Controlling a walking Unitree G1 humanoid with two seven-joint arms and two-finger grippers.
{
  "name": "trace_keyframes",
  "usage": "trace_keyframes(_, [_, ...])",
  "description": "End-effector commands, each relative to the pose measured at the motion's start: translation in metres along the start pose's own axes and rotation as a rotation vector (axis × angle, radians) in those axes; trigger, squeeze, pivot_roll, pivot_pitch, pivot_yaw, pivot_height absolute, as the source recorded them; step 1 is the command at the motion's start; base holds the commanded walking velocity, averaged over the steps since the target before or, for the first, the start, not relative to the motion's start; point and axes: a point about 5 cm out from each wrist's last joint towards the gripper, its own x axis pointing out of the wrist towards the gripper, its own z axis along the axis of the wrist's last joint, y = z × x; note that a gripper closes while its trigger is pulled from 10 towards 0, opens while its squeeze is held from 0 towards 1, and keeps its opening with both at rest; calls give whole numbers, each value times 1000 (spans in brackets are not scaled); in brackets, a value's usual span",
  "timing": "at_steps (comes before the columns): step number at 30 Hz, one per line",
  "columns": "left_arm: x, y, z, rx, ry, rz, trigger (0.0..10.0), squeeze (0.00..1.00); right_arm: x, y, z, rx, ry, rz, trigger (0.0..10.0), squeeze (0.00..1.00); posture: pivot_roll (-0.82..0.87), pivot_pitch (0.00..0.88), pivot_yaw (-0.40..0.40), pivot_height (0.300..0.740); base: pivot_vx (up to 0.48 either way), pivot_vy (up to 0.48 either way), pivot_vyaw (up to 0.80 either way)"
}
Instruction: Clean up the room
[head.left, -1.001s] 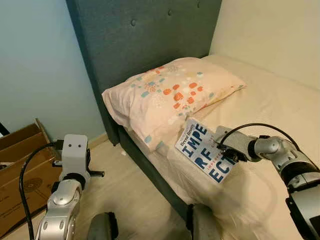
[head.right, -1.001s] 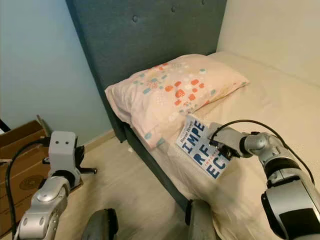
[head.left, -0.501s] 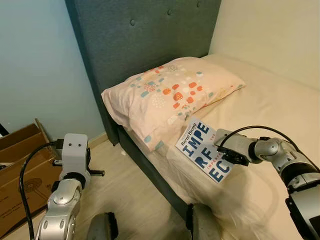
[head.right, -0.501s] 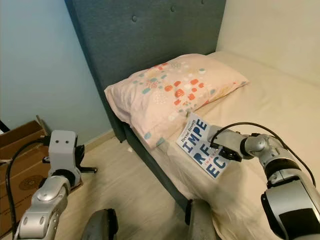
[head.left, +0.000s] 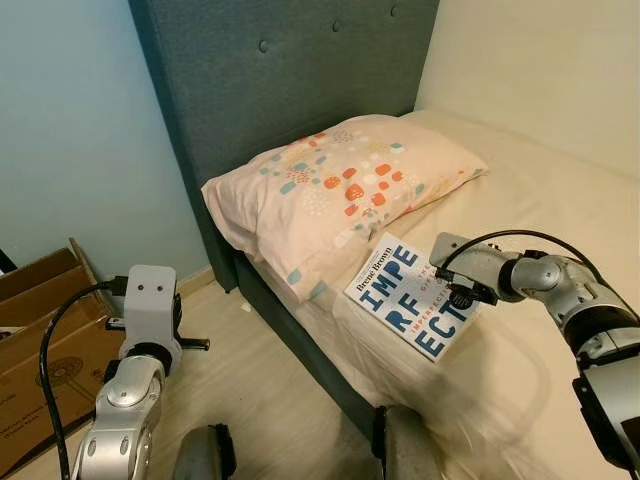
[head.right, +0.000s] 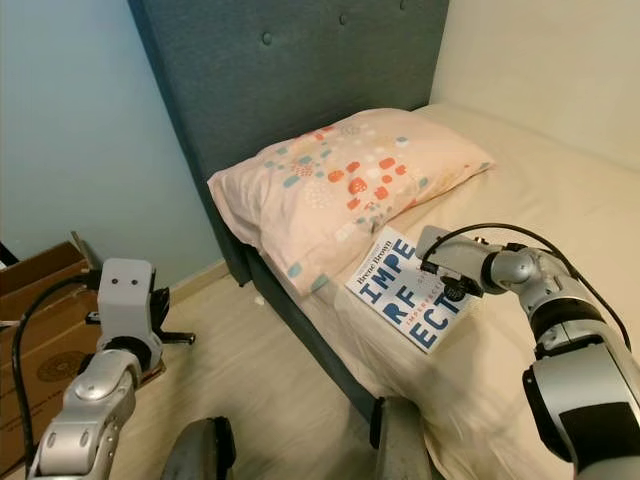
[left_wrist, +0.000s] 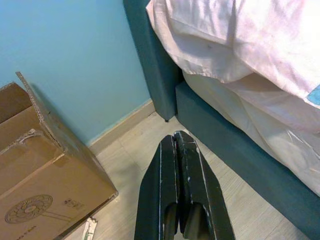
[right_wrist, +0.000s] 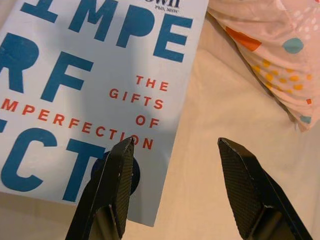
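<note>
Cardboard, brown and open-topped, forms a box on the floor at the far left, against the pale blue wall. Just beside it the left arm hangs idle over the light wooden floor; its left claw has both black fingers pressed flat together with nothing between them, pointing forward, nearly level, toward the head end of the bed frame. A dark teal headboard rises behind the bed, whose cream sheet runs off to the right. A pillow printed with orange, teal and yellow patches lies at the head of the bed, against the headboard. Just beside the pillow's lower edge, near the bed's side edge, a white book with large blue letters and small red words lies flat on the sheet, cover up. The right arm reaches in from the right, and the right claw hangs at the book's right edge, fingers spread wide and gripping nothing: one finger sits over the cover's corner, the other over the bare sheet.
</note>
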Motion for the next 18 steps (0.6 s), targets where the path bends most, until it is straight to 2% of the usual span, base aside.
trace_keyframes(1, [0,1,-5,21,26,-7,10000,0,-5,-11,1,3,-1,-40,10000,0,17,167,-17,553,0,0,0])
trace_keyframes(4, [0,1,-5,23,24,-10,10000,0,-8,-18,4,18,-16,-53,10000,0,21,159,-19,553,0,0,0])
trace_keyframes(6, [1,4,-4,19,21,-1,10000,0,-13,-31,12,83,-71,-81,10000,0,21,153,-22,553,0,0,0])
trace_keyframes(7, [1,4,-4,19,21,-1,10000,0,-13,-31,12,83,-71,-81,10000,0,21,153,-22,553,0,0,0])
trace_keyframes(8, [2,6,-3,11,18,12,10000,0,-20,-47,21,181,-148,-147,10000,0,21,153,-22,553,0,0,0])
trace_keyframes(9, [3,8,-3,2,17,21,10000,0,-23,-53,25,223,-184,-181,10000,0,21,152,-24,553,0,0,0])
trace_keyframes(12, [3,10,-2,-5,17,31,10000,0,-25,-59,29,263,-222,-209,10000,0,19,152,-25,553,0,0,0])
trace_keyframes(13, [3,12,-2,-12,14,43,10000,0,-28,-65,35,323,-277,-249,10000,0,15,150,-24,553,0,0,0])
trace_keyframes(14, [3,12,-2,-12,14,43,10000,0,-28,-65,35,323,-277,-249,10000,0,15,150,-24,553,0,0,0])
trace_keyframes(15, [3,14,-2,-25,11,57,10000,0,-27,-68,43,423,-359,-279,10000,0,4,146,-25,553,0,0,0])
trace_keyframes(17, [3,14,-2,-25,11,57,10000,0,-27,-68,43,423,-359,-279,10000,0,4,146,-25,553,0,0,0])
trace_keyframes(18, [3,16,-3,-42,14,76,10000,0,-22,-67,53,552,-452,-301,10000,0,-3,143,-27,553,0,0,0])
